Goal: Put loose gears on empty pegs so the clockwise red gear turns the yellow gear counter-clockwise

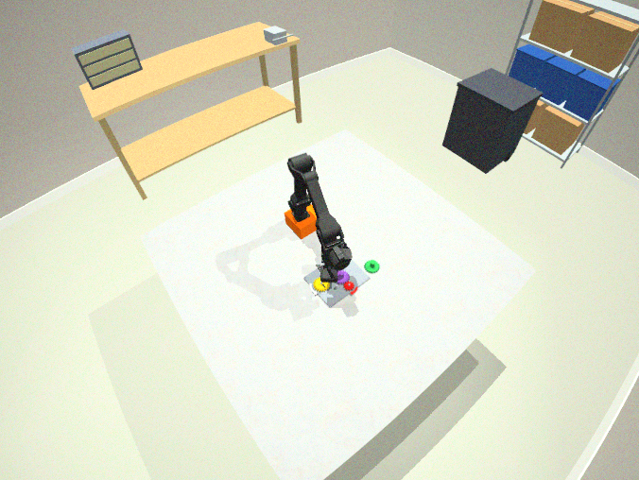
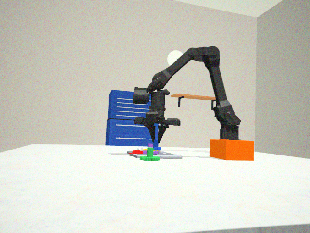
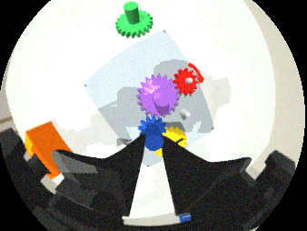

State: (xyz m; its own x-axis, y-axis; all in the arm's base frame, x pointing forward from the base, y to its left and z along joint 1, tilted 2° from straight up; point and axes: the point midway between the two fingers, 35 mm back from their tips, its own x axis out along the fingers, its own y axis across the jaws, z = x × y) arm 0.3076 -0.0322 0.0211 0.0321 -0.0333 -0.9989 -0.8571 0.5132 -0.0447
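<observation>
My gripper (image 1: 326, 281) (image 2: 155, 141) (image 3: 153, 137) is shut on the handle of the blue gear (image 2: 157, 148) (image 3: 152, 125), upright just above the grey board (image 1: 359, 273) (image 2: 173, 157) (image 3: 113, 77), beside the yellow gear (image 1: 319, 283) (image 3: 177, 135). A peg shows just under the blue gear in the exterior view; its exact alignment is unclear. The purple gear (image 1: 342, 277) (image 3: 159, 93) sits on the board against the red gear (image 1: 349, 287) (image 2: 137, 152) (image 3: 183, 85). An empty peg (image 3: 183, 113) stands between red and yellow. The green gear (image 1: 371, 266) (image 2: 149, 158) (image 3: 133, 23) stands on the table off the board.
The purple gear's tall handle rises close to my fingers. The orange base block (image 1: 301, 224) (image 2: 231, 150) (image 3: 47, 143) lies behind the board, under the arm. The red arrow (image 3: 196, 72) curves beside the red gear.
</observation>
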